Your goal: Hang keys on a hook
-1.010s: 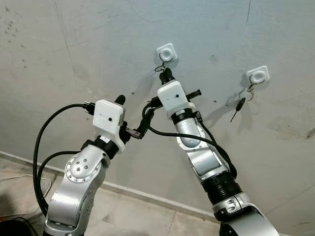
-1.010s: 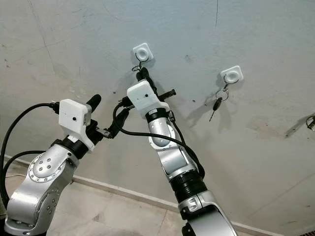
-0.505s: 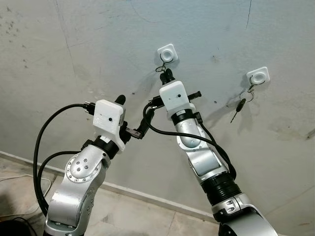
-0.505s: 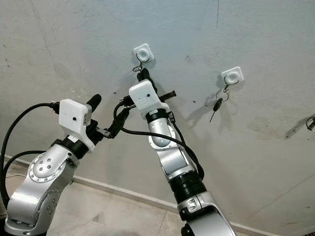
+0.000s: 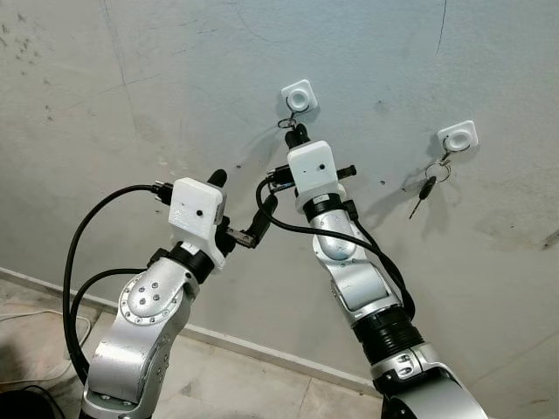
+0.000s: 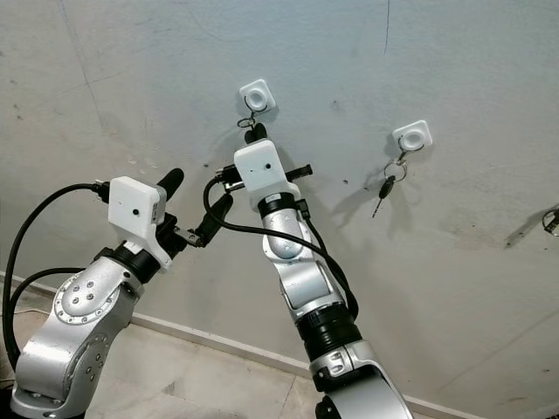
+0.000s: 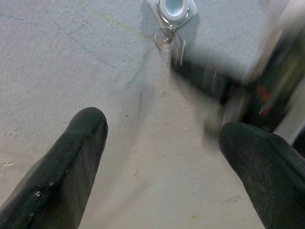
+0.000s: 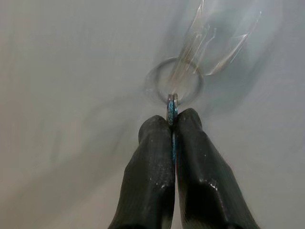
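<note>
The right gripper [image 5: 298,133] is raised against the grey wall [image 5: 131,78], at upper centre of the left eye view, directly below a white square hook [image 5: 299,95]. Its jaws are closed on the keys: in the right wrist view the keys, seen edge-on, are pinched between the two black fingertips [image 8: 155,131] and project just past them, at centre frame. A thin ring [image 8: 174,85] sits beyond the tips, just under the blurred hook [image 8: 209,43] at upper right of that frame. In the left eye view a small wire ring [image 5: 286,122] lies between the hook and the gripper tips. Whether the ring is seated on the hook cannot be determined.

The left gripper [image 7: 171,138] is held at centre left of the left eye view, well below and to the left of the hook, not touching the wall. Its jaws are open: in the left wrist view the two fingers [image 7: 71,157] stand wide apart at lower left and lower right, with nothing between them. The white hook [image 7: 174,8] with its ring appears at the top edge of that frame.

A second white hook [image 5: 459,134] at upper right of the left eye view carries a ring with a black-headed key [image 5: 424,188] hanging below it.
</note>
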Controlling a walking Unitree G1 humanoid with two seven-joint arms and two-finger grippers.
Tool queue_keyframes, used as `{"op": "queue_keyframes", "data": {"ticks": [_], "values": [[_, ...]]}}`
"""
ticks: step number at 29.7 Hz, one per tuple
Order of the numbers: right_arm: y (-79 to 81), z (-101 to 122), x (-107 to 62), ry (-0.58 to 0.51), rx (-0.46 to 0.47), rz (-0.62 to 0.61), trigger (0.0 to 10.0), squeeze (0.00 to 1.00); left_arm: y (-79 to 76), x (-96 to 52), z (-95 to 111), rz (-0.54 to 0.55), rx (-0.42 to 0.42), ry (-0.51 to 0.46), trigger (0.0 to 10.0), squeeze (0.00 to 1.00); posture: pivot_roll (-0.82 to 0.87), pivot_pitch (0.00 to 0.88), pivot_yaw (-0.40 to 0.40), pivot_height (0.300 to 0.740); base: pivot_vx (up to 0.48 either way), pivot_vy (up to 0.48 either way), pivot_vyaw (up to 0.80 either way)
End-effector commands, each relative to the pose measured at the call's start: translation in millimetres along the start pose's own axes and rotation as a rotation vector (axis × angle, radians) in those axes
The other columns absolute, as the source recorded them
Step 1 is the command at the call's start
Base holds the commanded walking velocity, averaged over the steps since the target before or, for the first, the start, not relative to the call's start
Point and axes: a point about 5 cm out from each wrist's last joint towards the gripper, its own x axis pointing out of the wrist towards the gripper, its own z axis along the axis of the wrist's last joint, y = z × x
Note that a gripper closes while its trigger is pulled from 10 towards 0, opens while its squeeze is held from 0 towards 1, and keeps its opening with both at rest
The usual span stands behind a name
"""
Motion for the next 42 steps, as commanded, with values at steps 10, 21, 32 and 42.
{"op": "queue_keyframes", "data": {"ticks": [10, 21, 32, 42], "values": [[7.0, -31, -9.9, 0.165, -0.002, 0.035, 10.0, 0.00, -3.2, 1.1, 4, -0.017, 0.005, -0.017, 10.0, 0.00, 0.29, 0.076, -0.103, 0.740, 0.000, 0.000, 0.00], [5.8, -31, -9.5, 0.168, -0.001, 0.015, 10.0, 0.00, -3.3, 1.1, 3, -0.018, 0.006, -0.016, 10.0, 0.00, 0.29, 0.073, -0.104, 0.740, 0.000, 0.000, 0.00], [5.7, -29, -2.2, 0.205, 0.122, -0.010, 10.0, 0.00, -3.5, 2.1, 2, -0.011, -0.004, -0.013, 10.0, 0.00, 0.29, 0.073, -0.110, 0.740, 0.000, 0.000, 0.00], [5.4, -33, -4.4, 0.233, 0.185, -0.014, 10.0, 0.00, -2.9, 2.7, 0, 0.004, -0.019, -0.011, 10.0, 0.00, 0.28, 0.073, -0.118, 0.740, 0.000, 0.000, 0.00]]}}
